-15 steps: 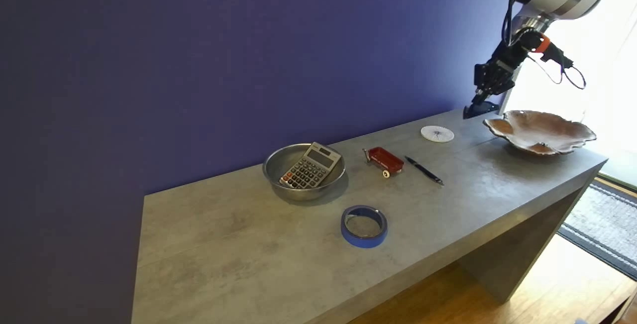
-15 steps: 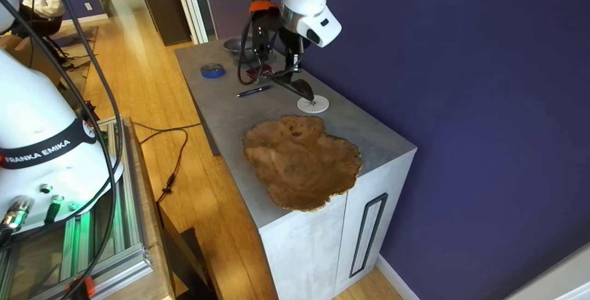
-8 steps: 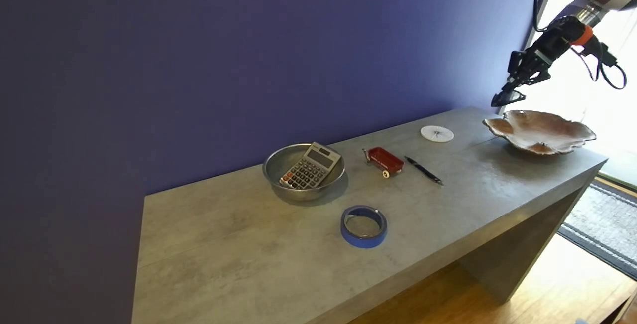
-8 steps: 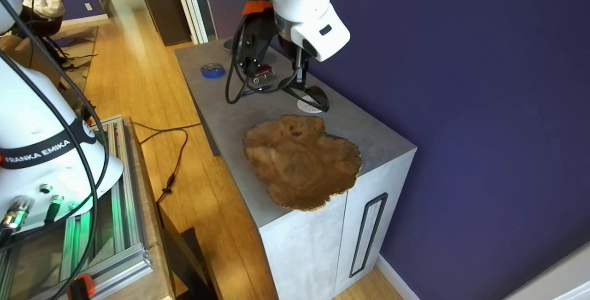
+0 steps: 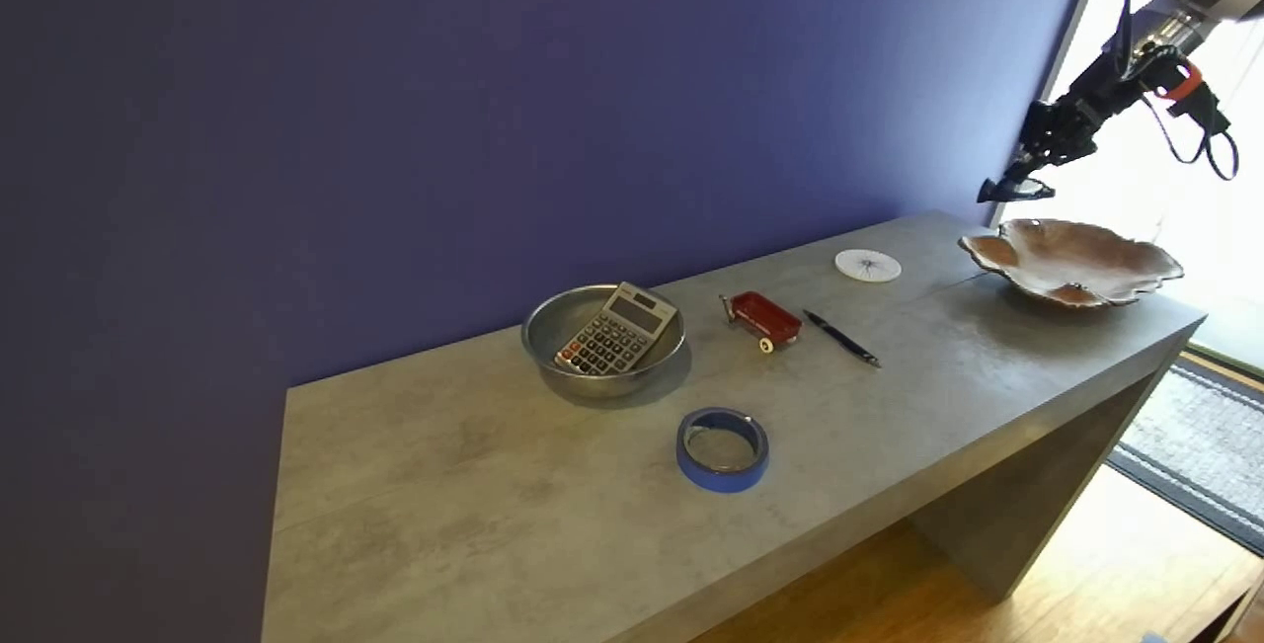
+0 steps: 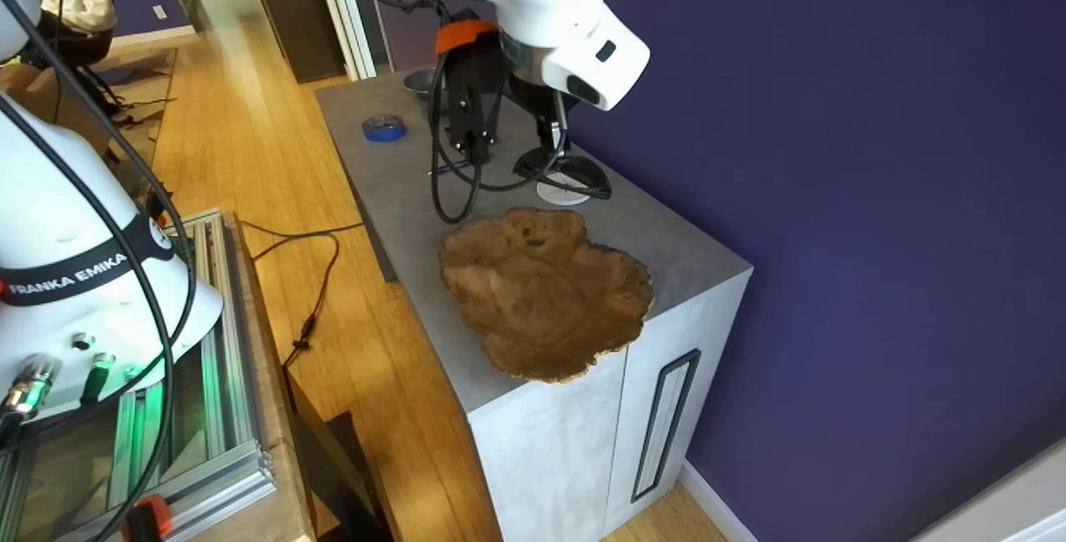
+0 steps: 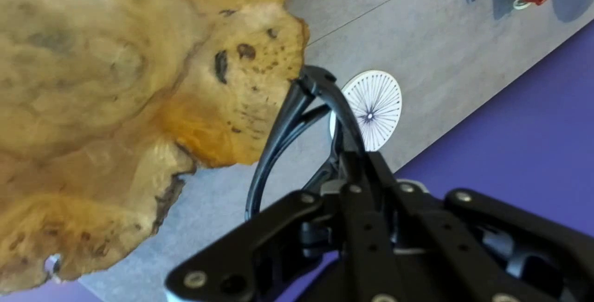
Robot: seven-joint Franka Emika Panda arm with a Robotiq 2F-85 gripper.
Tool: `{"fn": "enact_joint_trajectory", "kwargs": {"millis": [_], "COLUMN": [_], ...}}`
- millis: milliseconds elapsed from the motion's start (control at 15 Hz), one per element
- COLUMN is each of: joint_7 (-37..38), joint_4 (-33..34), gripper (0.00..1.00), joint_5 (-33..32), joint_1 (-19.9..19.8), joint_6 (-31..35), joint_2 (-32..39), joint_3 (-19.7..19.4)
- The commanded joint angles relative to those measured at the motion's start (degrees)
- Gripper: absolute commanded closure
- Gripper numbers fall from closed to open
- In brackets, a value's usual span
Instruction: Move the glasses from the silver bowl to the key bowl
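My gripper (image 7: 364, 165) is shut on the dark glasses (image 7: 320, 81) and holds them in the air, tilted. In an exterior view the gripper (image 5: 1029, 164) and glasses (image 5: 995, 192) are above the back left rim of the key bowl (image 5: 1096, 258). In an exterior view the glasses (image 6: 590, 171) overlap the white disc, behind the key bowl (image 6: 541, 292). In the wrist view the glasses' tip reaches the edge of the brown key bowl (image 7: 116, 84). The silver bowl (image 5: 553, 347) stands far off with a calculator (image 5: 617, 330) in it; the arm partly hides it in an exterior view (image 6: 419, 84).
A white disc (image 5: 869, 266) lies flat beside the key bowl. A red wagon (image 5: 765, 317) and a dark pen (image 5: 841, 339) sit between the two bowls, and a blue tape ring (image 5: 723, 478) lies in front of the silver bowl. The purple wall (image 5: 592, 110) runs along the table's back edge.
My gripper has carried the glasses up and away from the silver bowl side, toward the key bowl. In the last half second it moved only slightly and the glasses tilted. Other objects stayed still.
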Motion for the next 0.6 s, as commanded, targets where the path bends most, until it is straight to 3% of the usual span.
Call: {"fn": "enact_joint_trajectory", "kwargs": {"millis": [0, 200, 333, 533], "joint_7": [-15.47, -27.94, -31.91, -33.54], "joint_4": [-0.49, -0.39, -0.16, -0.22], "gripper": [0.98, 0.98, 0.98, 0.98], "joint_5": [3.46, 5.93, 5.32, 3.65], "joint_1": [-3.16, -4.33, -4.66, -4.50], "joint_6": [-4.10, -9.08, -10.94, -4.72], "joint_2": [-3.34, -1.53, -0.17, 2.20], "joint_3": [-3.49, -5.66, -6.80, -7.89]}}
